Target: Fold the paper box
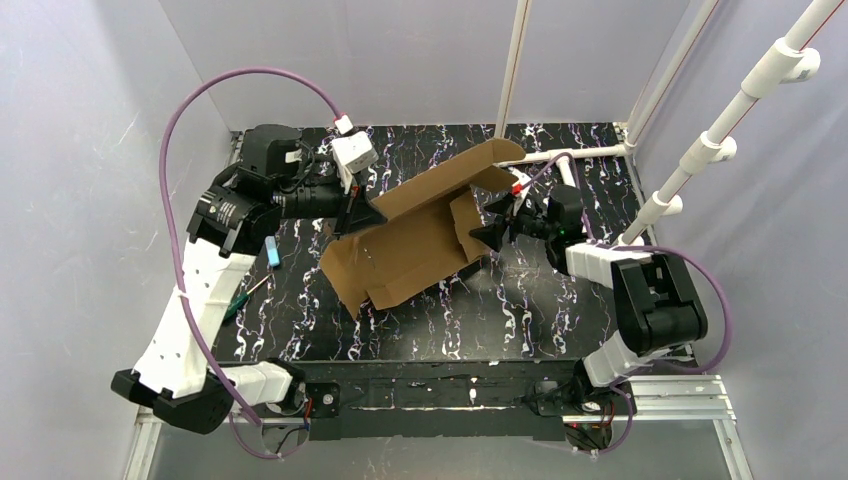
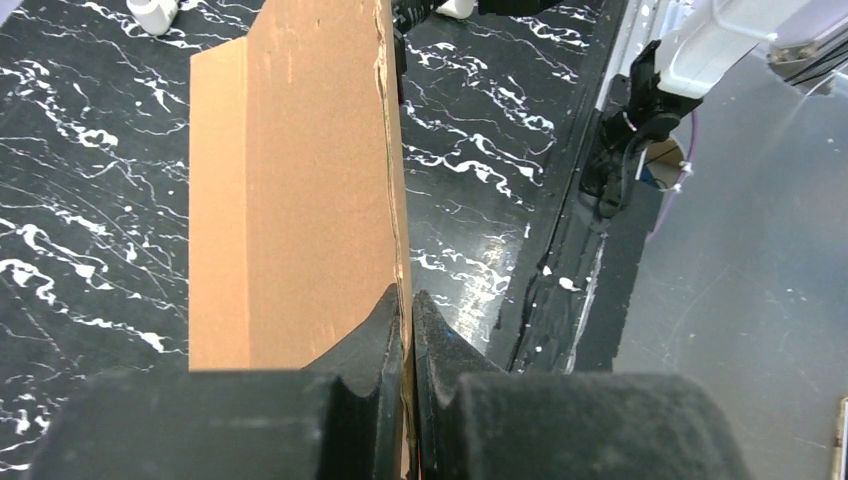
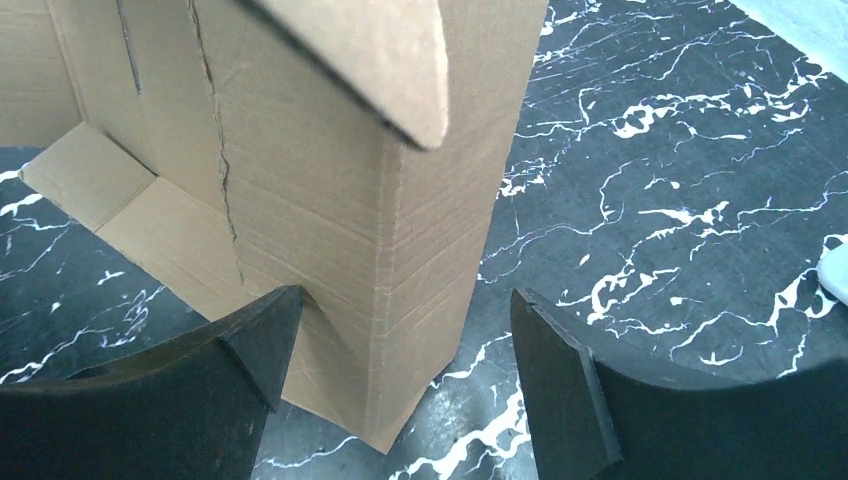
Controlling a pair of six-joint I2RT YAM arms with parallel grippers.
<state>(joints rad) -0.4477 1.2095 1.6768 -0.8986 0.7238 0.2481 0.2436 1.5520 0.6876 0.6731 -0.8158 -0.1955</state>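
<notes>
I am looking at the plain brown die-cut cardboard mailer box (image 1: 410,245), which is sitting partly folded near the middle of the black table top with white marble veining (image 1: 500,310). Its long axis is running diagonally, from the near-left up toward the far-right, with the narrow far end pointing at the white pipe frame (image 1: 590,152) at the back. One long wall is standing up along the far side, and a wide panel is lying flatter toward me.

The left gripper (image 1: 365,215) is reaching in from the left and pinching the upper edge of the box's long far wall, toward its left end. In the left wrist view its fingers (image 2: 385,330) are pressing together on a thin sheet of cardboard, which is running away from the camera.

The right gripper (image 1: 487,235) is sitting at the box's right side with its jaws standing wide. In the right wrist view a folded corner of cardboard is standing between the two fingers (image 3: 255,345), nearer the left one; I cannot tell whether it is touching.
</notes>
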